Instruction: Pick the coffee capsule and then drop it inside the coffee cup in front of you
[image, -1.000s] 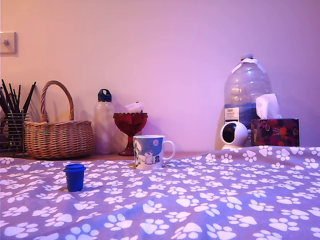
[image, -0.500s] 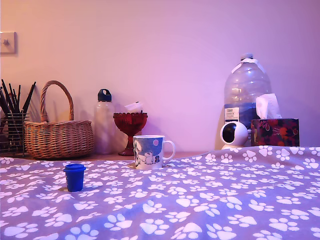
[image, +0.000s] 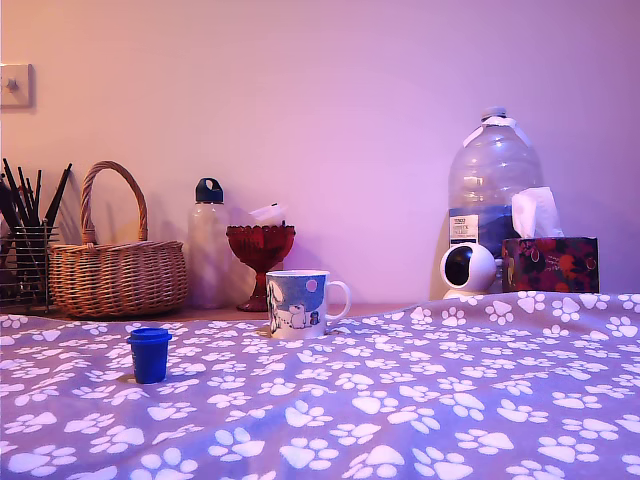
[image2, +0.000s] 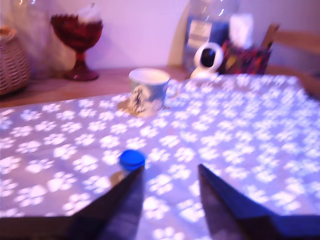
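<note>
The coffee capsule (image: 149, 354) is a small dark blue pod standing on the paw-print cloth at the exterior view's left; the wrist view shows the coffee capsule (image2: 132, 159) just beyond one fingertip. The coffee cup (image: 300, 303), a white mug with blue print and a handle, stands further back near the middle, and the wrist view has the coffee cup (image2: 148, 90) beyond the capsule. My gripper (image2: 170, 172) appears only in the wrist view, open, its two dark fingers apart with nothing between them. The arm is out of the exterior view.
Along the back stand a wicker basket (image: 117, 268), a holder of dark pencils (image: 24, 262), a white bottle (image: 208, 245), a red glass goblet (image: 261, 249), a large water jug (image: 492, 185), a small white camera (image: 468, 267) and a tissue box (image: 549, 262). The paw-print cloth (image: 400, 390) covers the surface.
</note>
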